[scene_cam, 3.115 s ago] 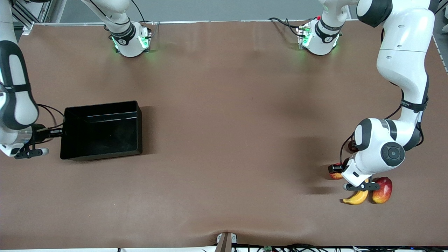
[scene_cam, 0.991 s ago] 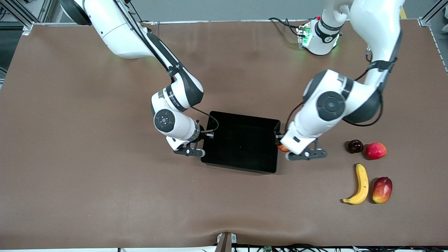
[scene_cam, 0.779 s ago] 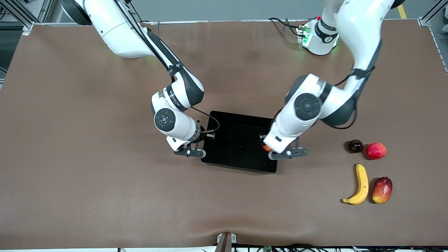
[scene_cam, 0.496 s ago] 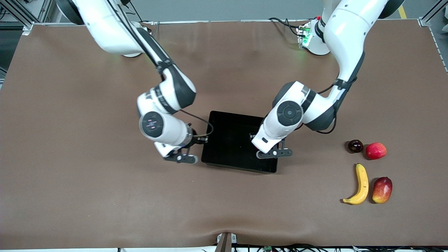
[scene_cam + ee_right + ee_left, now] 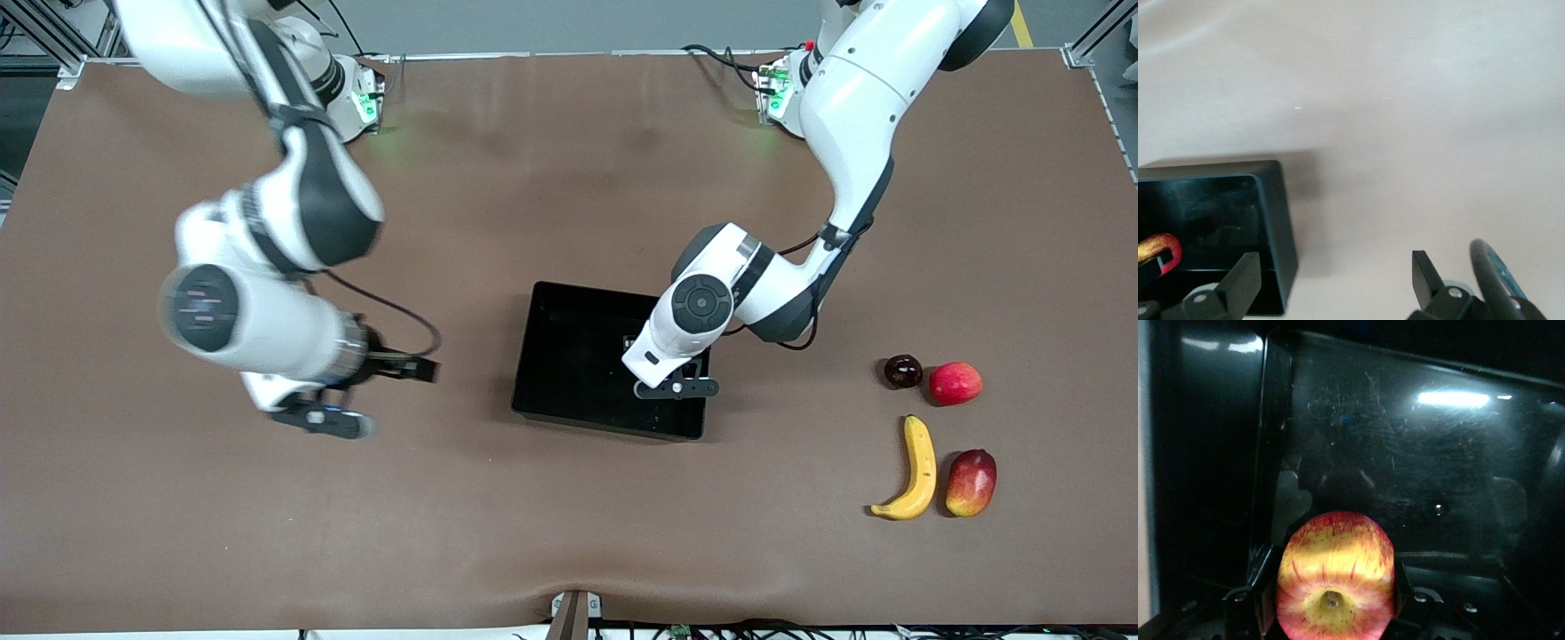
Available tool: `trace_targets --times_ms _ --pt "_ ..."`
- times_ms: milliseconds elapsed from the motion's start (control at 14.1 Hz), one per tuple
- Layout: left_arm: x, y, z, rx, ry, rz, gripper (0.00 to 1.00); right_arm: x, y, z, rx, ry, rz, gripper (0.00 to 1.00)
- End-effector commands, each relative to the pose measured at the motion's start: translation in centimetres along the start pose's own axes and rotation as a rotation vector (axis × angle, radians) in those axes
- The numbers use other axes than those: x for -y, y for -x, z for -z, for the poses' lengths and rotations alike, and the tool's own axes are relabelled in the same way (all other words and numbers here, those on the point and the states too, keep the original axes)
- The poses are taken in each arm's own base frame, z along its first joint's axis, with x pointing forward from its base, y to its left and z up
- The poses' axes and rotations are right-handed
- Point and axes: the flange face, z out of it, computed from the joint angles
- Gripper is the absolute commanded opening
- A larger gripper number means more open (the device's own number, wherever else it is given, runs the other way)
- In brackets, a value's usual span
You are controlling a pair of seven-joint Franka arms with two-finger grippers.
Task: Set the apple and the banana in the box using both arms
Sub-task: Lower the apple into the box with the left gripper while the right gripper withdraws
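Note:
The red-and-yellow apple (image 5: 1335, 553) sits between the jaws of my left gripper (image 5: 1335, 587), which is shut on it and hangs low inside the glossy black box (image 5: 569, 356), above the box floor (image 5: 1418, 467). In the front view the left hand hides the apple. The right wrist view shows the apple (image 5: 1158, 250) inside the box. My right gripper (image 5: 425, 368) is open and holds nothing, over bare table toward the right arm's end, apart from the box. The yellow banana (image 5: 916, 471) lies on the table toward the left arm's end.
A red-and-yellow mango (image 5: 971, 482) lies beside the banana. A pink-red fruit (image 5: 956, 383) and a small dark fruit (image 5: 902, 371) sit a little farther from the front camera. Brown table surface stretches all around the box.
My right gripper has opened, let go of the box's wall and swung away toward its own end. The left gripper has carried the apple from the box's edge to inside the box.

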Motion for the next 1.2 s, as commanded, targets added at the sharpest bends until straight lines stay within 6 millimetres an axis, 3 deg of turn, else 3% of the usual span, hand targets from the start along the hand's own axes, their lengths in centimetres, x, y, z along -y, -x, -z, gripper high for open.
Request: trace_targets --times_ms 0,142,212,283,354,496,566,779,920,1062,1133 --pt "-1.0 0.4 -1.0 -0.005 -0.021 -0.015 0.1 -6.1 0.1 6.5 -0.012 -0.01 -0.002 1.0" --pt "-1.4 0.8 -2.4 0.01 -0.033 -0.024 0.25 -11.7 -0.2 10.4 -0.034 -0.024 0.047 1.0" --pt "-1.4 0.8 -2.7 0.012 -0.035 -0.024 0.41 -14.0 0.2 11.8 -0.026 -0.017 0.066 1.0" --pt "-1.5 0.8 -3.1 0.012 -0.035 -0.027 0.81 -15.5 0.9 13.3 -0.037 -0.002 0.059 1.0" --pt "-1.4 0.6 -2.9 -0.009 -0.038 -0.036 1.0 -16.5 2.1 14.2 -0.047 0.046 0.055 1.0" --pt "-1.5 0.2 -1.3 -0.041 -0.034 -0.039 1.0 -18.0 4.3 15.4 -0.082 0.128 0.048 1.0" --pt "-1.1 -0.3 0.4 -0.066 -0.026 -0.033 1.0 -18.8 5.3 16.0 -0.091 0.144 0.041 1.0" --pt "0.3 -1.5 8.2 -0.151 -0.001 -0.006 1.0 -21.0 8.3 17.4 -0.099 0.151 0.028 1.0" --pt "4.4 -3.3 13.4 -0.199 0.01 0.061 1.0 -23.8 9.3 17.9 -0.095 0.149 0.074 1.0" --pt "7.2 -4.4 15.0 -0.223 0.009 0.098 1.0 -26.1 10.3 18.7 -0.102 0.142 0.097 1.0" --pt "9.6 -5.5 15.4 -0.232 0.001 0.101 1.0 -26.6 10.5 18.5 -0.099 0.141 0.089 1.0"
